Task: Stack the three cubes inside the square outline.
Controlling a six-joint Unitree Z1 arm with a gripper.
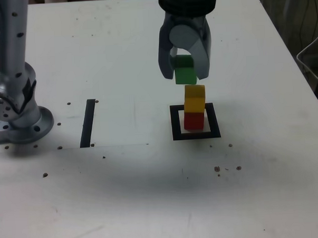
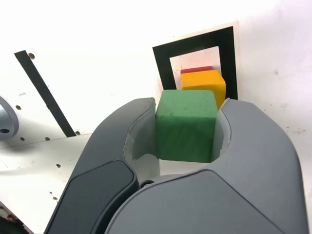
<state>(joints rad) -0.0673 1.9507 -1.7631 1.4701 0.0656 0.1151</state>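
Gripper (image 1: 186,75) is gripping the green cube (image 1: 185,70) — jaws closed on it, a fingertip pressing each side, w/ the cube showing betw. them in both views. In the ext. view it's hanging just above the yellow cube (image 1: 194,98), a bit twd the exterior view's left of it. Yellow cube is sitting on top of the red cube (image 1: 194,120), & red is resting inside the sq. outline (image 1: 215,121), black frame running around it. In the wrist view, green is covering part of yellow, & only a thin strip of red is showing past yellow — can't tell the exact gap betw. green & yellow. Straight black strip (image 1: 88,123) is lying on the white tabletop (image 1: 120,205), well apart from the outline, twd the ext. view's left. Grey robot base (image 1: 27,124) is standing beyond the strip, same side.
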